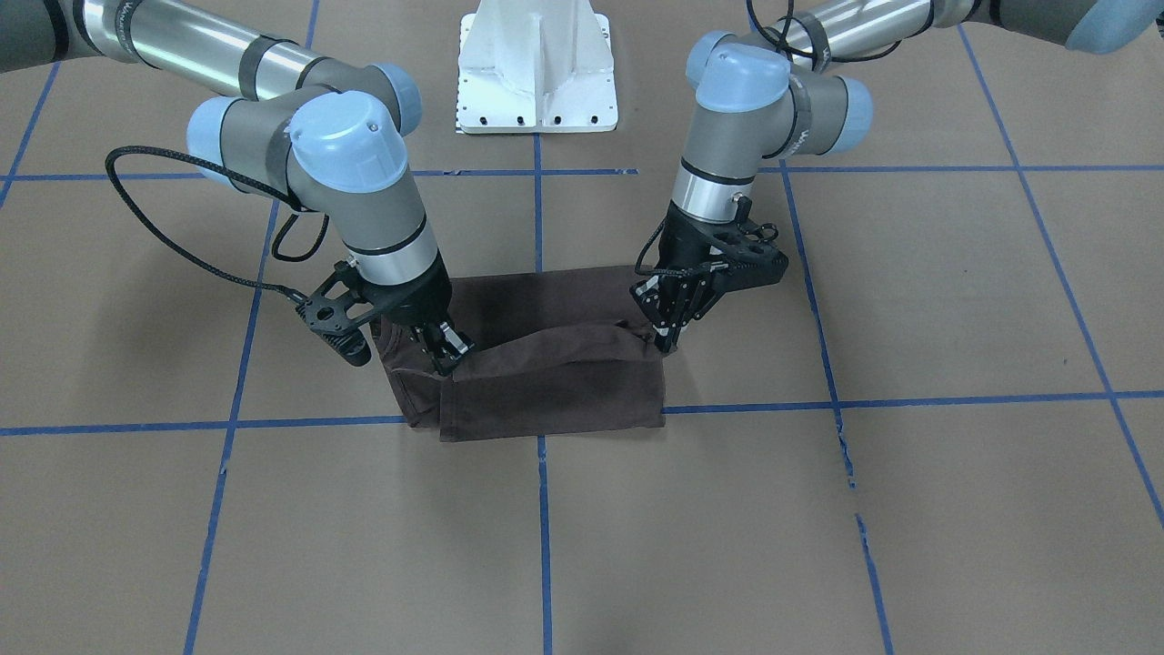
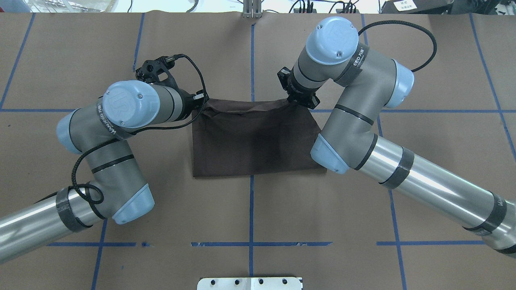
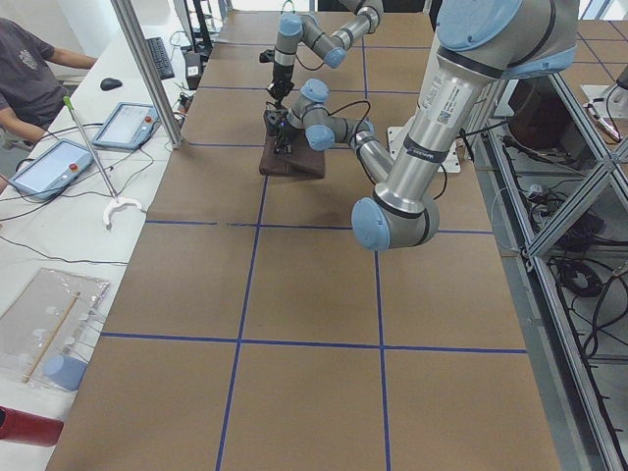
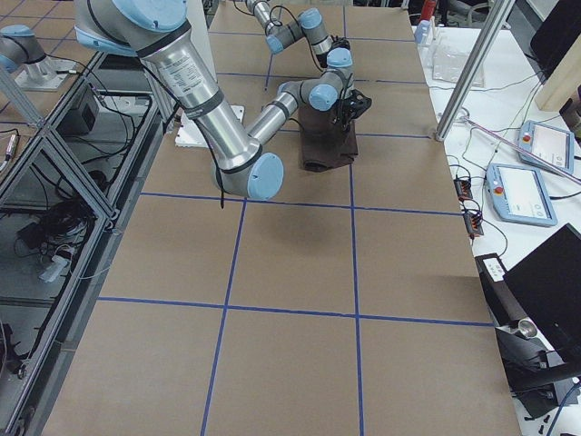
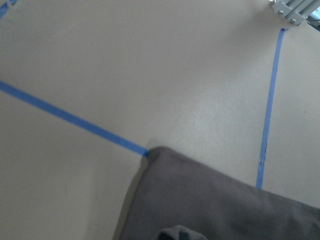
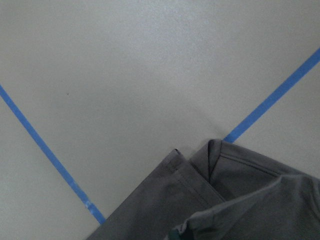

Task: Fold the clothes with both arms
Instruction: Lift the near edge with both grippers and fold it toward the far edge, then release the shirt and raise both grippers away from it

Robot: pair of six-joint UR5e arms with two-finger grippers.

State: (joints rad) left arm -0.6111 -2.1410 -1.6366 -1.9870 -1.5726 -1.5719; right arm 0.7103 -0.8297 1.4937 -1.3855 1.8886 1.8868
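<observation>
- In the middle of the brown table [image 1: 909, 509], the dark brown T-shirt [image 1: 555, 387] lies folded in a block. It sits where two blue tape lines [image 1: 909, 400] cross.
- The left gripper [image 1: 667, 338] pinches one corner of the top layer, on the side far from the robot.
- The right gripper [image 1: 450, 357] pinches the other corner.
- The cloth edge sags between the two grippers.
- The white base [image 1: 536, 73] stands well apart from the shirt.
</observation>
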